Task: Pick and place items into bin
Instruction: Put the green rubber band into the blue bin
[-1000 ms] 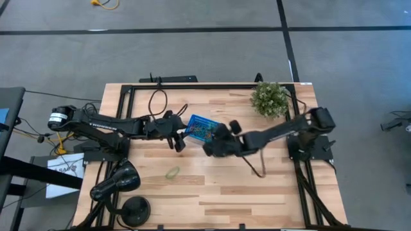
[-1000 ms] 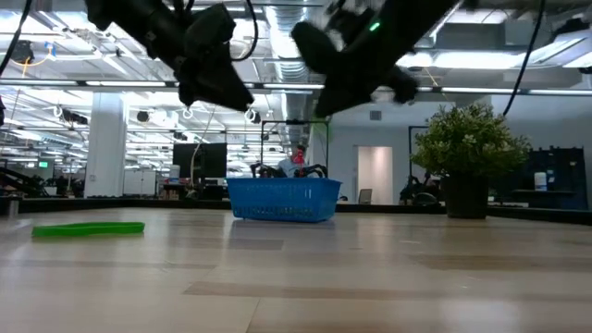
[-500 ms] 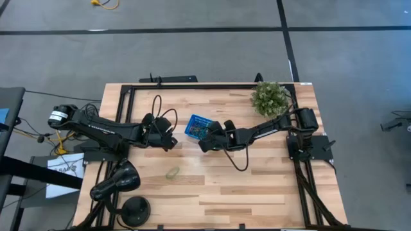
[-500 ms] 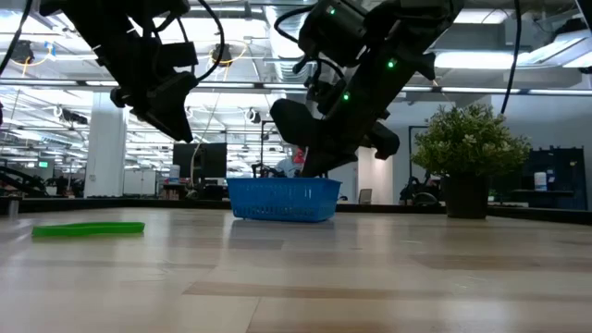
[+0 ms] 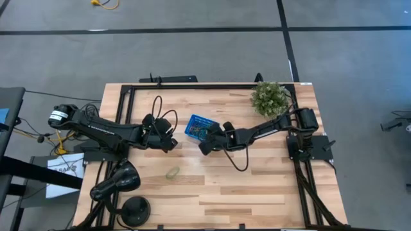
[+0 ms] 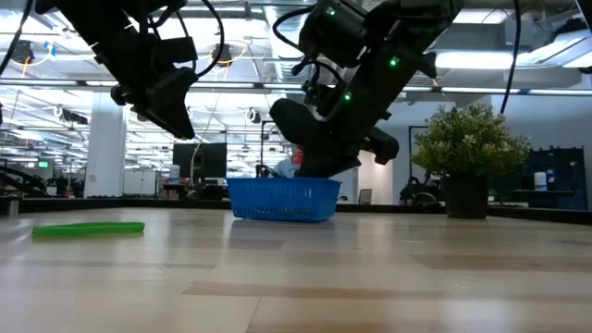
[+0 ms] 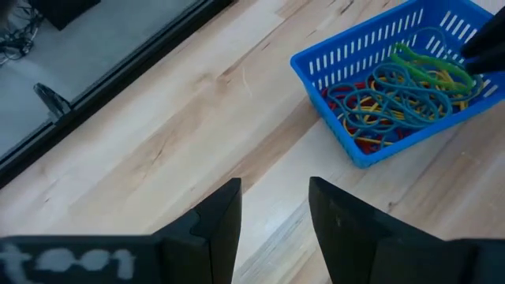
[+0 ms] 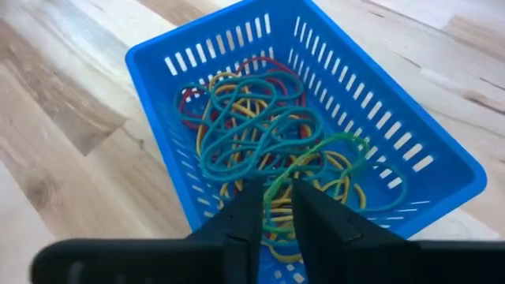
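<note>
The right claw (image 8: 272, 209) hangs over the near edge of the blue bin (image 8: 162, 57), its fingers drawn narrow with only a slim gap, and a green loop (image 8: 316, 162) runs up between them. Whether it is gripped or just slipping free I cannot tell. Below it the bin holds a tangle of loops (image 8: 252, 126) in teal, yellow and red.

The left claw (image 7: 272, 209) waits just beside the bin over bare bench (image 7: 158, 118), its fingers parted with nothing between them. One more green band (image 5: 172, 172) lies alone on the bench, well apart from the bin and nearer the front edge.

These bands look very light, soft and floppy. I would expect one to sag and cling to a finger rather than drop cleanly, and to snag on its neighbours. The stray one lies flat, so a pinch across a single strand, pressed close to the wood, seems the likeliest hold.
</note>
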You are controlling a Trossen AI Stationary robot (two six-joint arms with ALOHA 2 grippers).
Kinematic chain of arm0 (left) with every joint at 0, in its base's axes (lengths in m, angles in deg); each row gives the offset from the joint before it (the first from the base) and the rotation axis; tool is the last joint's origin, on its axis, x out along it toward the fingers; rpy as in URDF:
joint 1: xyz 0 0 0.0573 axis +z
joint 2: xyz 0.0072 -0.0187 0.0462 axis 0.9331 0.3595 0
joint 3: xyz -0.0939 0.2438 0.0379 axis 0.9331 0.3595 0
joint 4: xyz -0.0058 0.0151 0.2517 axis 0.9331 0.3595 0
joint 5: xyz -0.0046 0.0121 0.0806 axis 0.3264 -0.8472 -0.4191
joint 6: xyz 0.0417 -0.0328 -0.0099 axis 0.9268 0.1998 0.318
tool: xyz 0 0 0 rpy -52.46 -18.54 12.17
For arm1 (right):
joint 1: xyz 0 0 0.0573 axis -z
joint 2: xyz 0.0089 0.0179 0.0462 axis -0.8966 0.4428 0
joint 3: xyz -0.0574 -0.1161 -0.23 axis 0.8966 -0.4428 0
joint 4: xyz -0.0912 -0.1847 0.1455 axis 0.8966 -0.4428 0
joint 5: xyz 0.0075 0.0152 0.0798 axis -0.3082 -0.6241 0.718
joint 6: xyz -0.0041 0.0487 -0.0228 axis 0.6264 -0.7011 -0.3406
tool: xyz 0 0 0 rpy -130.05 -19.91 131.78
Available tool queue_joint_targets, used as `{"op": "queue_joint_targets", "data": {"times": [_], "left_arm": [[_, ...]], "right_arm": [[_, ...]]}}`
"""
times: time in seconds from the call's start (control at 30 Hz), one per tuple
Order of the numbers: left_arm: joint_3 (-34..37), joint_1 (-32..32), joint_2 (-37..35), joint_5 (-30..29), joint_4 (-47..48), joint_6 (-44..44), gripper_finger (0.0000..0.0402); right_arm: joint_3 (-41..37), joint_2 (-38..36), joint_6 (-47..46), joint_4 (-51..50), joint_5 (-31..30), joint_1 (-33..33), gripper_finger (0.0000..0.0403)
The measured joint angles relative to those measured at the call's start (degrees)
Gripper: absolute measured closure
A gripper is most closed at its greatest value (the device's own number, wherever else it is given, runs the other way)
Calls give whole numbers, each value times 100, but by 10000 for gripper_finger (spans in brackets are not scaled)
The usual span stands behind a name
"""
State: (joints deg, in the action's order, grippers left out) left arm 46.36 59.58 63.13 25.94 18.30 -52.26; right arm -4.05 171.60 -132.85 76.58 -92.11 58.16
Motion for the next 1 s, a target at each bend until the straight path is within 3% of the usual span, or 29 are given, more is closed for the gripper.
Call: {"op": "queue_joint_targets", "data": {"times": [0.2, 0.33, 0.43, 0.63, 0.87, 1.0], "left_arm": [[0, 2, 1, 126, 3, -79, 262], [0, -2, -1, 639, -31, -434, 262], [0, -64, 1, 1116, -202, -367, 262], [2, -577, -1, 1491, -978, 188, 262], [4, -1368, 300, 1553, -1068, -445, 262], [4, -1600, 853, 1325, -1157, -220, 262]], "right_arm": [[4, -1, 234, 9, 43, -120, 310], [172, -1, 262, 2, 50, -346, 304], [408, -1, 679, -28, -504, -629, 305], [1081, -10, 1183, -867, -1466, -1166, 305], [1635, -10, 315, -2639, -2304, -1830, 305], [1819, -10, -508, -3721, -3056, -2284, 305]]}}
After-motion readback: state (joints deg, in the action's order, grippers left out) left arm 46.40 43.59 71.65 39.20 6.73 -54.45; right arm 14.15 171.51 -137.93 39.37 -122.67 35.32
